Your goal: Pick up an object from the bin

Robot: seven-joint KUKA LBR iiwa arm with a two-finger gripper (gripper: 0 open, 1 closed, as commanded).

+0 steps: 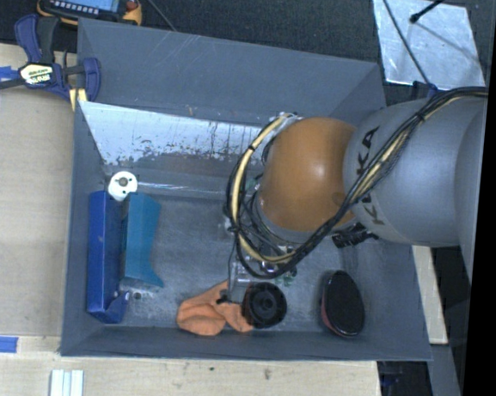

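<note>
The arm comes in from 3 o'clock, its rounded orange cover [306, 176] and looped cables [241, 203] hanging over the middle of the grey bin [241, 80]. The gripper [242, 280] points down below that cover, toward the 6 o'clock side of the floor. How far it is open cannot be told, and nothing can be seen held in it. Just beneath it, at about 6 o'clock, lies a crumpled orange soft thing [203, 314]. Its right end touches a black round thing [264, 305] with a dark hollow centre, at about 5 o'clock. The gripper's tip stands over the spot where these two meet, and which of them it is over cannot be told. At 4 o'clock, apart from these, lies a black oval thing [342, 303] with a reddish face. Along the 9 o'clock wall a long dark blue block [102, 258] lies beside a lighter blue piece [142, 240], with a small white round piece [122, 184] near their upper ends at 10 o'clock.
</note>
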